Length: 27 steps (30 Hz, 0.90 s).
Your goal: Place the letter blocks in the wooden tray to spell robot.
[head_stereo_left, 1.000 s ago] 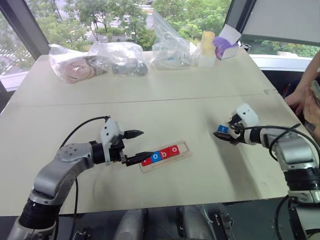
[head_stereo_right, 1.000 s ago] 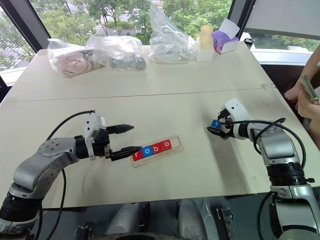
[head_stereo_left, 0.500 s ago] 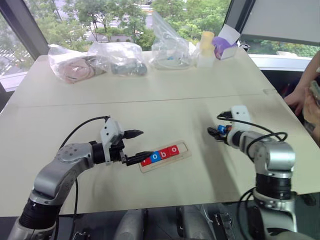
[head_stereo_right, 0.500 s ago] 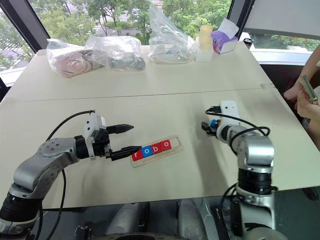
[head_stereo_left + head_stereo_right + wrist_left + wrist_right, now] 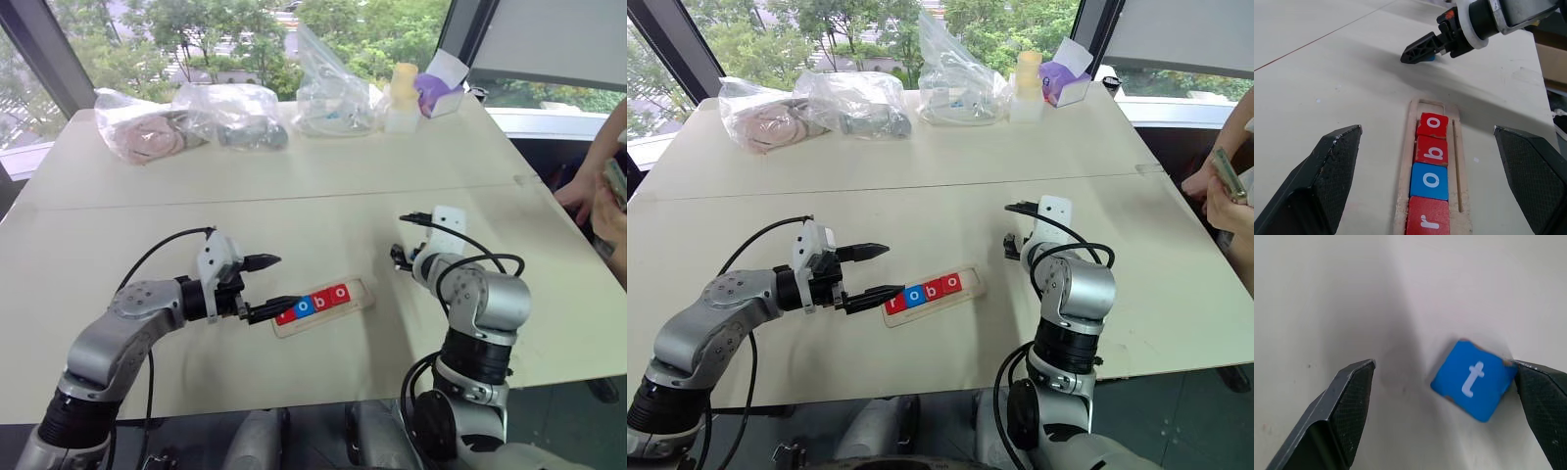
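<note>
Right wrist view: right claw (image 5: 1449,416) spread wide, one finger touching blue t block (image 5: 1472,380) on table (image 5: 1327,293).

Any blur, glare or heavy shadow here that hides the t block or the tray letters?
Right wrist view: t block sharp, a soft shadow on the table beside it. Left wrist view: tray letters crisp, right hand slightly soft. Head views: bright windows behind, no glare on the tabletop.

My arms are silver-grey metal with black joints, and black cables loop along them. Each wrist carries a white housing, ahead of my left gripper (image 5: 269,286) and right gripper (image 5: 1449,406) with textured black fingers (image 5: 1327,171).
</note>
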### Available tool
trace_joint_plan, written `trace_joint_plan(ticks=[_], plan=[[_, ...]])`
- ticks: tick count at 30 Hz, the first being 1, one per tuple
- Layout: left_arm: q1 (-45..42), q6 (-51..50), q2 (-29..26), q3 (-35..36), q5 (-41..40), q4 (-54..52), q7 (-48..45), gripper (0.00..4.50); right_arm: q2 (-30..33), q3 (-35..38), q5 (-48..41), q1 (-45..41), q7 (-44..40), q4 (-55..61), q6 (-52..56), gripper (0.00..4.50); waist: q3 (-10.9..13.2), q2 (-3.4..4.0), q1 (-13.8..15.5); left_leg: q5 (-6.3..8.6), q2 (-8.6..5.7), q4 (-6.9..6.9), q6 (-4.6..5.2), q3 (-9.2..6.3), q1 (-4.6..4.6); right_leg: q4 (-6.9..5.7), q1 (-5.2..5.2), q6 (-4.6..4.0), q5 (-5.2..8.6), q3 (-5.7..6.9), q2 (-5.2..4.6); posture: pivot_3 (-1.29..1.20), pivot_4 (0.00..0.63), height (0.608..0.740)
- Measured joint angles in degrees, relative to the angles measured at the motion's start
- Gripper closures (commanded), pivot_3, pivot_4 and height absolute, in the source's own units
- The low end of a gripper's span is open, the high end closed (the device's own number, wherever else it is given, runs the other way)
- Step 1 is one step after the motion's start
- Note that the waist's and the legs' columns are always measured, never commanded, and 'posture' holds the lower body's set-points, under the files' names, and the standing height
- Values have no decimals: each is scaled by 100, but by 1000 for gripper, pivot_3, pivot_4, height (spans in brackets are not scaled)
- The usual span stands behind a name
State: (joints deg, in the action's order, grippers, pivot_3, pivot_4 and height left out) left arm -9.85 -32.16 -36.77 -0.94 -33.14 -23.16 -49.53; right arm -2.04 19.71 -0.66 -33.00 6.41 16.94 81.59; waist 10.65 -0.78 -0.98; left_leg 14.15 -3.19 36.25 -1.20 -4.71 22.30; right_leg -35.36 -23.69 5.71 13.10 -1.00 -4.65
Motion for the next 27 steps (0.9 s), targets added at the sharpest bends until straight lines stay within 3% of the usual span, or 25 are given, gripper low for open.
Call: trace_joint_plan(ticks=[3, 7, 8, 11, 16, 20, 27], plan=[[4, 0, 7, 1, 0, -9, 30, 0, -56, 58, 16, -86, 106, -157, -96, 949, -2, -2, -9, 0, 0, 0, 0, 0, -3, 0, 3, 0, 0, 0, 1, 0, 150, 740], [10, 0, 26, 1, 0, -21, 117, 0, -73, 103, 47, -115, 170, -243, -227, 2991, -3, -2, -37, 0, 2, -2, 0, 1, -4, -1, 1, 1, -1, -1, 4, 0, 150, 740], [10, 0, 29, 1, 0, -21, 119, 0, -72, 91, 45, -128, 166, -245, -229, 3235, -3, -1, -44, 0, 2, -3, 0, 1, -5, -3, 1, 1, -1, -1, 4, 0, 150, 740], [14, 0, 34, 0, 0, -29, 129, 0, 93, -176, 39, -87, 73, -250, -239, 3298, -4, -2, -102, 0, 4, -9, 0, -2, -8, -5, 0, 2, -1, 0, 8, 0, 150, 740], [26, 5, 70, 1, 5, -40, 123, 0, 1309, -1511, -501, 643, -956, 602, 146, 3298, -4, -3, -134, 3, 4, -18, 5, -7, -6, -3, 0, 11, 2, 3, 5, 0, 150, 740], [15, 13, 83, -2, 12, -34, 118, 0, 1760, -1744, -953, 1036, -1509, 1333, 607, 3298, -4, -4, -151, 4, 7, -22, 7, -10, -6, -2, -1, 12, 3, 5, 7, 0, 150, 740], [9, 24, 124, -9, 30, 0, 108, 0, 1992, -1748, -1378, 1286, -1853, 1739, 852, 3298, -5, -6, -145, 4, 8, -18, 7, -11, -5, 4, 1, 6, 7, 7, 7, 0, 150, 740]])
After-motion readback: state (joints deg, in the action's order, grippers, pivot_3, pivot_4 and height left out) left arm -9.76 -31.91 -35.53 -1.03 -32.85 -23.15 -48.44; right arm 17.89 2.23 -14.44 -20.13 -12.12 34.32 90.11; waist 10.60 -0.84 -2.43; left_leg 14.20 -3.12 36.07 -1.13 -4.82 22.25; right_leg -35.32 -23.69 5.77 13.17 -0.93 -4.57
